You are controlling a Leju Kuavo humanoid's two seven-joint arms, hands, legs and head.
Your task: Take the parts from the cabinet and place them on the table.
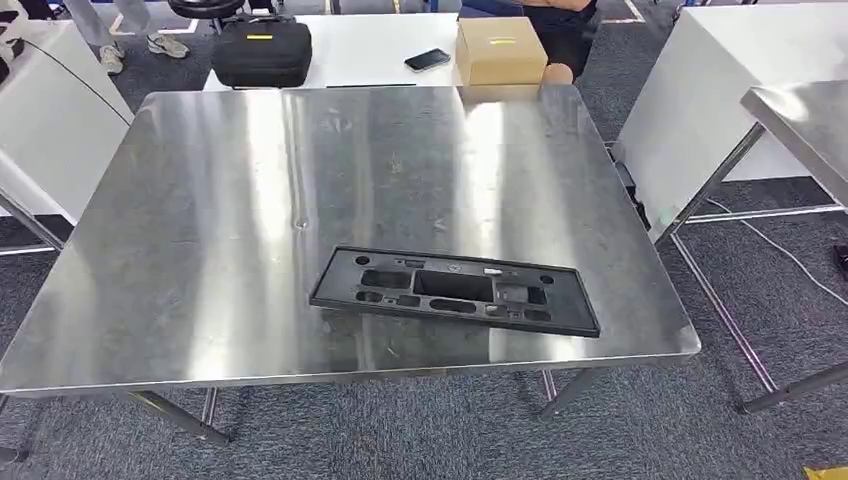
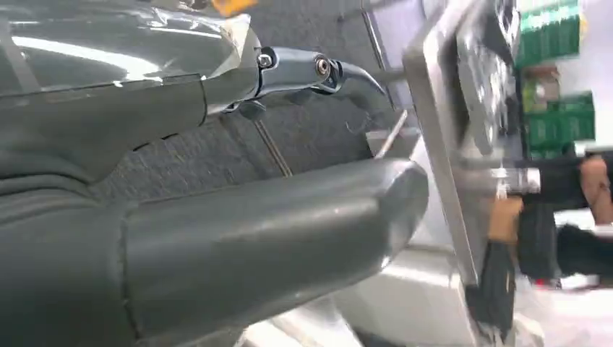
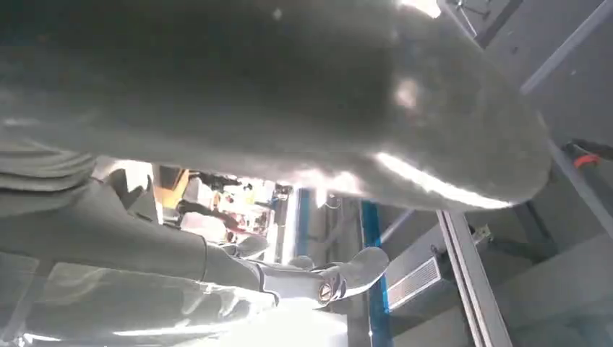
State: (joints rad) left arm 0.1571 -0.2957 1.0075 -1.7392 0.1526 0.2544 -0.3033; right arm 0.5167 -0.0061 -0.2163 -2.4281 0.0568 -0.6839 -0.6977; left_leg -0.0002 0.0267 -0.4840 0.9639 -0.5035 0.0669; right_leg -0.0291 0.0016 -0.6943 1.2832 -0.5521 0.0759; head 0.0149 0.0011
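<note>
Black part (image 1: 455, 291) lies flat on the steel table (image 1: 200, 250).
It looks light, stiff; long edges suit grasping. Left hand (image 2: 238, 238) and right hand (image 3: 289, 94) hold nothing, fingers apart.

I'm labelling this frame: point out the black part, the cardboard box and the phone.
black part (image 1: 455, 291): head view, central recessed panel.
cardboard box (image 1: 501, 50): head view, front face.
phone (image 1: 428, 60): head view, screen.
</note>
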